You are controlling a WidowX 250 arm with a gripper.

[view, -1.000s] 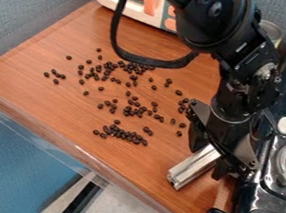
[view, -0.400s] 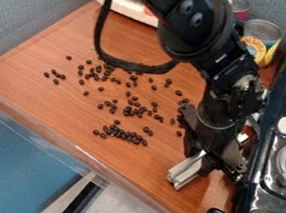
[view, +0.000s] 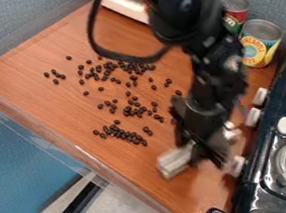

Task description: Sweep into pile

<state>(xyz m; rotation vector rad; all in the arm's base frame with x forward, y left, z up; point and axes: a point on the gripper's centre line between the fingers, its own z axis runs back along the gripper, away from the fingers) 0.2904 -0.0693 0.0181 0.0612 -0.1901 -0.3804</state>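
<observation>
As my claw [view: 195, 149] shifts leftward across the view, clamped on a silver metal bar [view: 174, 161], the bar's free end swings off its earlier spot and closes on the scattered coffee beans [view: 129, 137]. The beans in view lie where they did a moment ago, spread in loose clusters over the wooden table [view: 59, 101], so the sweep likely stands at its opening stroke, with the gathering ahead. The bar hangs slanted beneath me, its free end toward the table's front edge and just right of the nearest cluster, near but apart. Most beans lie to the left of my claw, the farthest strays well apart from it; whether the bar touches the wood, I cannot tell. A low, steady push seems called for, lest beans slip beneath or around it.
</observation>
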